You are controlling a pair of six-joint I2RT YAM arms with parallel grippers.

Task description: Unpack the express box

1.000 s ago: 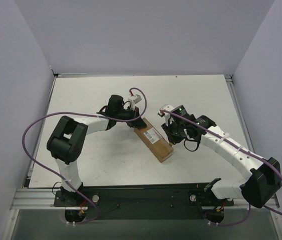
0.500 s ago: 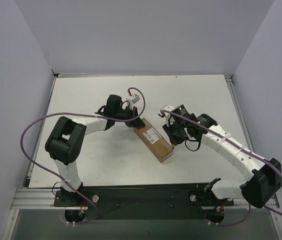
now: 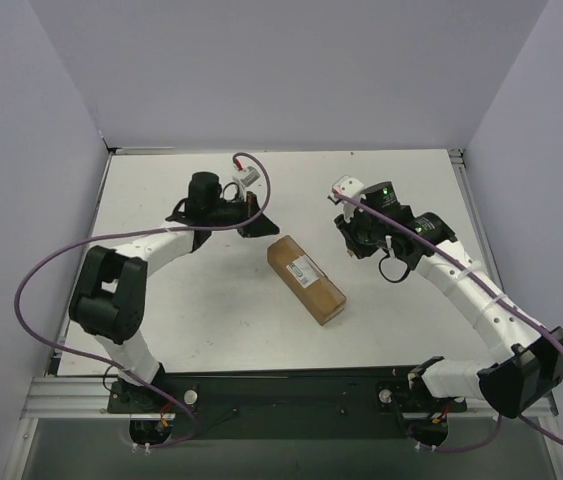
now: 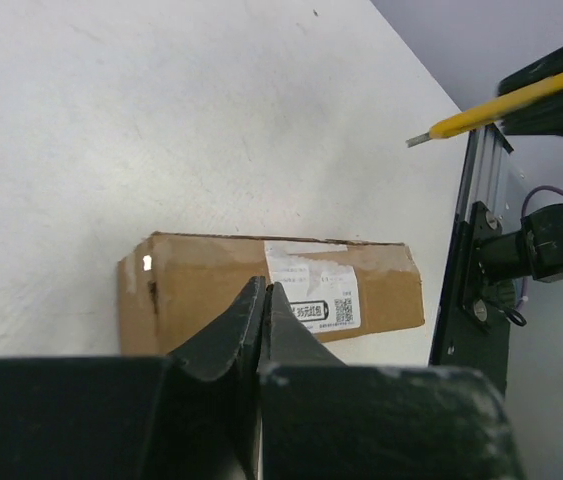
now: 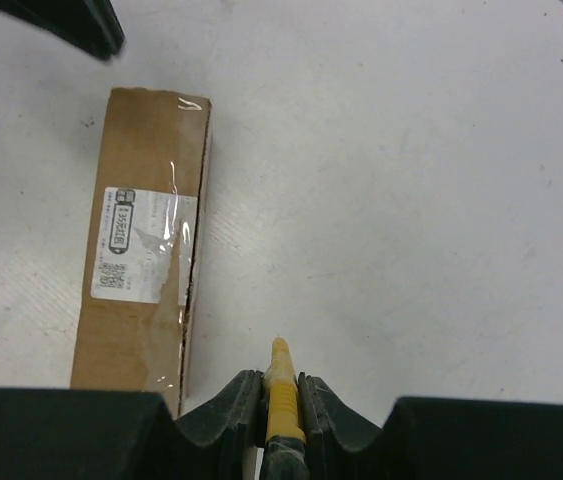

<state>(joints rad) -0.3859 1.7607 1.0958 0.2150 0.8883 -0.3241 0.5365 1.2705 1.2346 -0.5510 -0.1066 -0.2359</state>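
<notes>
1. Both hands have drawn back from the express box (image 3: 306,279) since the earlier frames. One second ago each was at the carton; now neither touches it.
2. Left hand (image 3: 251,222): it has shifted toward the far left and now sits beyond the carton's far end, near it but apart. In the left wrist view the left hand (image 4: 264,290) has its fingers pressed together, with nothing between them.
3. Right hand (image 3: 354,243): it has shifted toward the far right and stands apart from the carton's right side. In the right wrist view the right hand (image 5: 280,384) is clamped on a slim yellow utility knife (image 5: 279,362), whose tip juts forward past the fingertips. The left wrist view shows the same knife (image 4: 491,103) with a short grey blade tip exposed.
4. Express box: it lies flat on the white counter (image 3: 181,300), set diagonally in the top view and roughly between the two hands. It has not changed place across the frames.
5. Carton condition: the top faces up and bears a white shipping label (image 5: 126,245). In the right wrist view, clear tape overlaps the label and a dark line runs along the top's long edge beside it. Whether that line is a cut cannot be told. The flaps are down.
</notes>
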